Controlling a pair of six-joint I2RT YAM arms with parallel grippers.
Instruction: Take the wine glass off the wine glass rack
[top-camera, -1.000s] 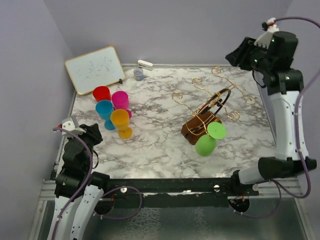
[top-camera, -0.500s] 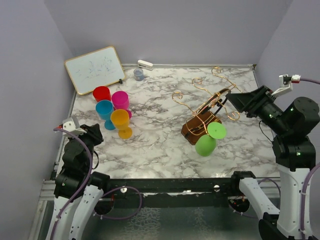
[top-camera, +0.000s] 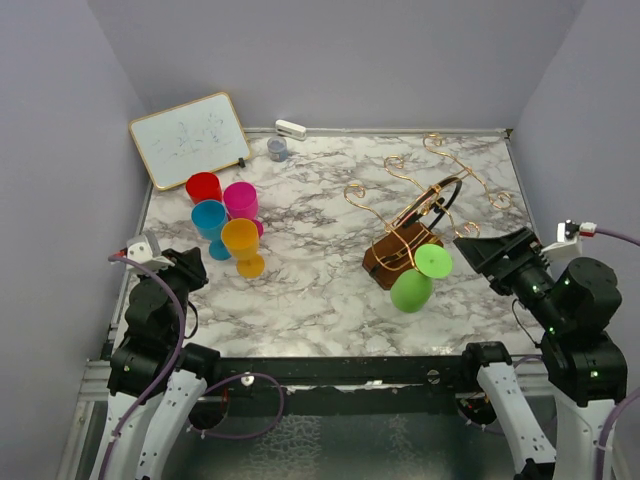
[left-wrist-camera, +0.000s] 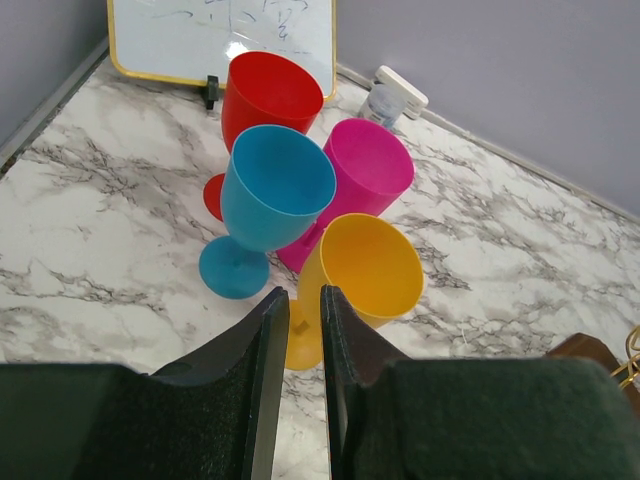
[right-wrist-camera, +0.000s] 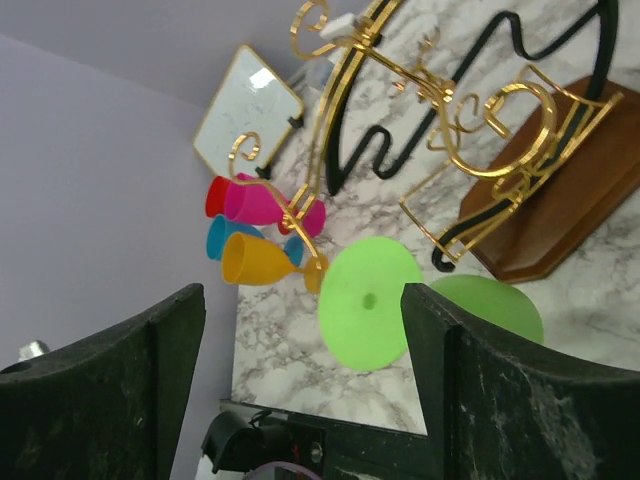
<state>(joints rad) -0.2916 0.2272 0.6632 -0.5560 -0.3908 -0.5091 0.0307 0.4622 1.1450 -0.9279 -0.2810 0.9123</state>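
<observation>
Two robot arms sit at the near edge of the table (top-camera: 320, 295), one by each near corner.

The right pincer (right-wrist-camera: 300, 320) is open wide. Nothing is between its two black fingers (right-wrist-camera: 130, 390). It hangs by the right edge of the table and points at the rack (top-camera: 425, 205). It is near the rack but not touching it.

The rack is made of gold-brown wire with curly ends. It has a small brown wooden block (right-wrist-camera: 570, 210) at the bottom. It is on the right half of the table, and its curly arms reach toward the far right corner.

The green glass (top-camera: 413, 280) is at the near end of the rack, just beside the wooden block. It is tilted. Its cup part is low, toward the near edge, and its flat round bottom is higher up. The round bottom looks hooked on a wire arm, but that is hard to be sure of.

The left pincer (left-wrist-camera: 305, 300) is up by the left edge, close to the near corner. Its fingers are only a thin gap apart, and nothing is in the gap.

In front of it four more glasses stand close together near the left edge: a red glass (left-wrist-camera: 265, 90), a pink glass (left-wrist-camera: 370, 165), a blue glass (left-wrist-camera: 275, 185) and a yellow glass (left-wrist-camera: 370, 265).

A whiteboard (top-camera: 190, 138) leans at the far left corner. A small white thing (top-camera: 290, 128) and a small grey thing (top-camera: 277, 148) lie by the far edge.
</observation>
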